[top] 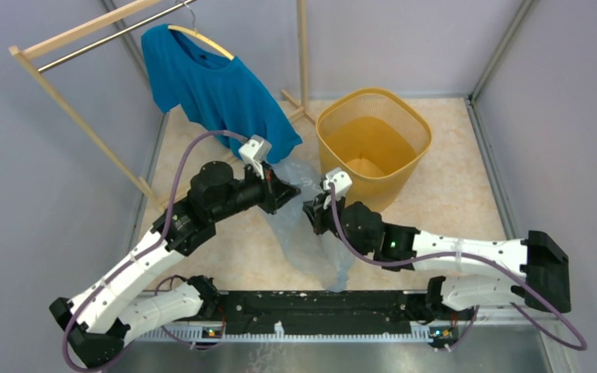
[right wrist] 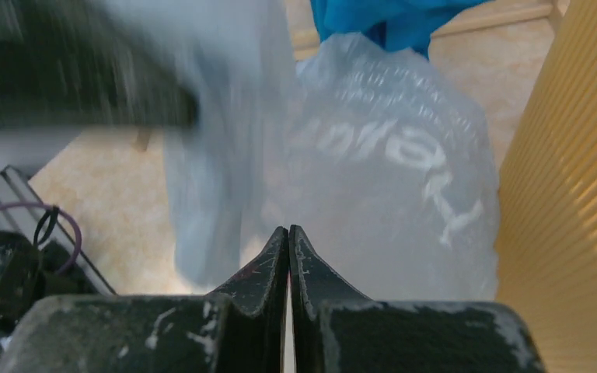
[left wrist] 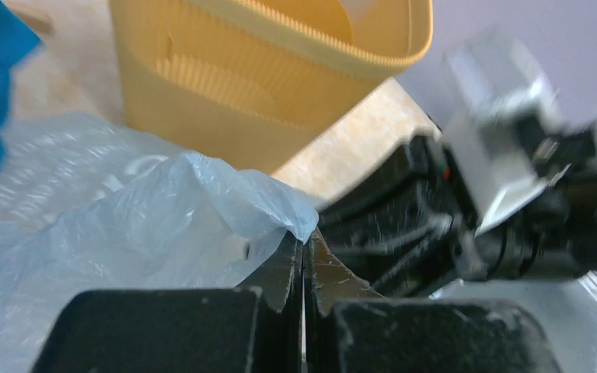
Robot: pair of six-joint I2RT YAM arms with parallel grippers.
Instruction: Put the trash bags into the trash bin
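Found bag [left wrist: 124, 210] crumpled on worktop [top: 451, 202], just left of bin [top: 334, 116]. Found left pincer [left wrist: 305, 245] pinching its edge; right pincer [right wrist: 288, 233] pressed together, cannot tell whether on film. Advise lifting well above bin before carrying right, avoiding snags.

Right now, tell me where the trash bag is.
Top view: the trash bag sits mid-table between the left gripper and the right gripper, just near-left of the trash bin, with the blue T-shirt beyond it.

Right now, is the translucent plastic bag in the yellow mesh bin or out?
Out. The translucent plastic bag is spread beside the yellow mesh bin, its edge pinched in the left claw.
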